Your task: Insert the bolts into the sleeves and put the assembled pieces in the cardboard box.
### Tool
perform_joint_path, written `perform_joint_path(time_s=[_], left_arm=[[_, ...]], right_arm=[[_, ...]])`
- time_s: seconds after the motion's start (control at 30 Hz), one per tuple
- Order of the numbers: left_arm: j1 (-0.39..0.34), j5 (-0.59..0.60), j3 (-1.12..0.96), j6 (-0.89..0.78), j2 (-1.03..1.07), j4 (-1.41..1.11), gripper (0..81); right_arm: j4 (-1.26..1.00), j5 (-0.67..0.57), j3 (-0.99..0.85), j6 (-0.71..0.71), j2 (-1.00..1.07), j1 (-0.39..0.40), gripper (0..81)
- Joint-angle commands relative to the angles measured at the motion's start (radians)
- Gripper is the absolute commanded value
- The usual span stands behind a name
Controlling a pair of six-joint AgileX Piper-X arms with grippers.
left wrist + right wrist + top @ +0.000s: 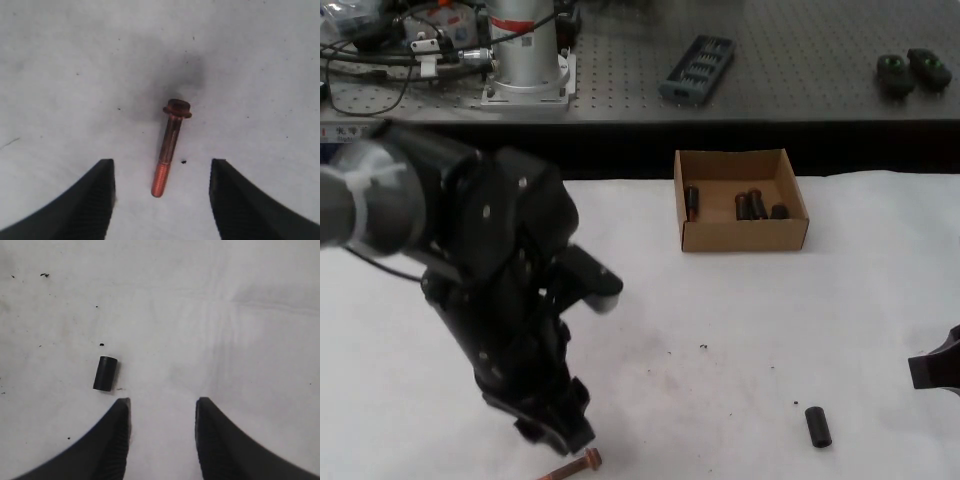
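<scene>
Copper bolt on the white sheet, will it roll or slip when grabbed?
The copper bolt lies flat on its round shank, so a nudge would probably roll it. It looks like rigid, smooth metal, so the left gripper could slip.

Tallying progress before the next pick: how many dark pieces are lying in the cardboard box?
4 dark cylindrical pieces in the open brown cardboard box: one by its left wall, two together mid-box, one nearer the right wall. The near wall could hide more.
</scene>
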Motion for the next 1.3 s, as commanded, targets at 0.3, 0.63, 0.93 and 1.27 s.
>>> perform_joint_path(time_s=[0.3,0.63,0.93,1.27], left_arm=[[-0.009,0.009,0.041,0.055,0.014,-0.103,41.3],[-0.02,0.04,0.041,0.062,0.074,-0.116,41.3],[-0.067,0.037,0.041,0.045,0.134,-0.116,41.3],[-0.066,-0.024,0.041,0.004,0.194,-0.114,33.5]], right_arm=[[-0.001,-0.023,-0.003,-0.007,-0.008,-0.006,31.4],[-0.001,-0.023,-0.003,-0.007,-0.008,-0.006,31.4],[-0.003,-0.026,-0.003,-0.007,-0.008,-0.006,31.4],[-0.003,-0.052,-0.003,-0.007,-0.008,-0.006,31.4]])
